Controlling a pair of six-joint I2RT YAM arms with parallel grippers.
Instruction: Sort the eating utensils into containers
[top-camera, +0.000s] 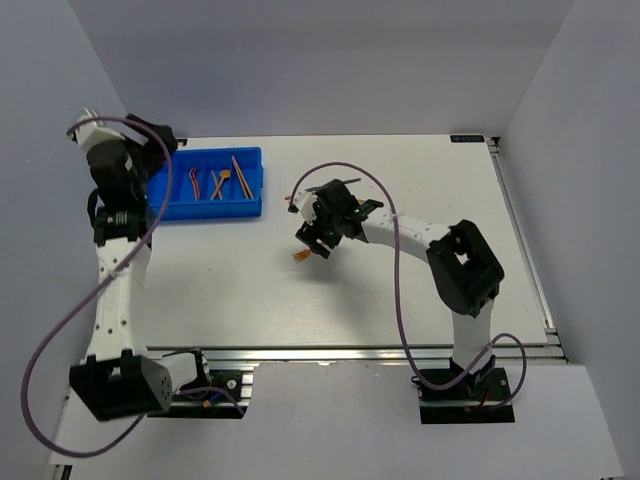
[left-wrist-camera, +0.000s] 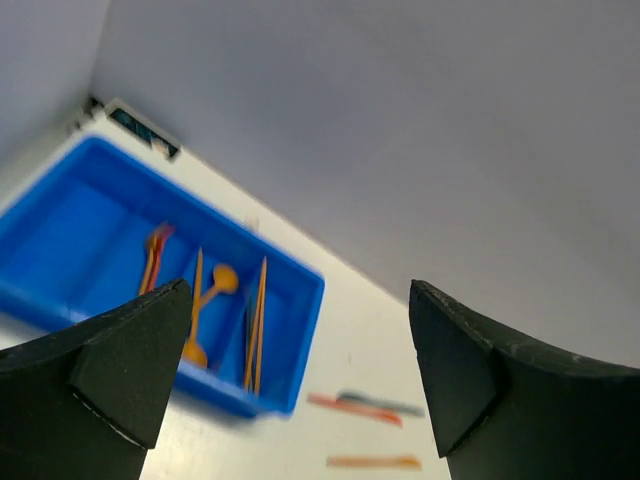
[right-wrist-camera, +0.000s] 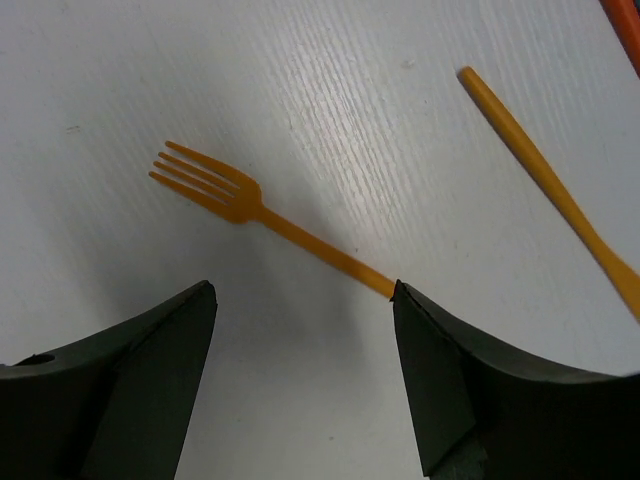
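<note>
The blue tray (top-camera: 250, 190) lies at the back left and holds a red utensil (top-camera: 193, 180), an orange spoon (top-camera: 220, 183) and orange sticks (top-camera: 240, 172); it also shows in the left wrist view (left-wrist-camera: 300, 290). My left gripper (top-camera: 165, 140) is open and empty, raised over the tray's left end. My right gripper (top-camera: 315, 243) is open and empty, low over the table. An orange fork (right-wrist-camera: 250, 205) lies flat just ahead of its jaws, handle end by the right fingertip (right-wrist-camera: 405, 300). It also shows in the top view (top-camera: 300, 257).
A second orange utensil (right-wrist-camera: 545, 185) and a red tip (right-wrist-camera: 625, 25) lie beyond the fork. In the left wrist view, a red and a grey utensil (left-wrist-camera: 365, 405) and an orange one (left-wrist-camera: 375, 462) lie on the table right of the tray.
</note>
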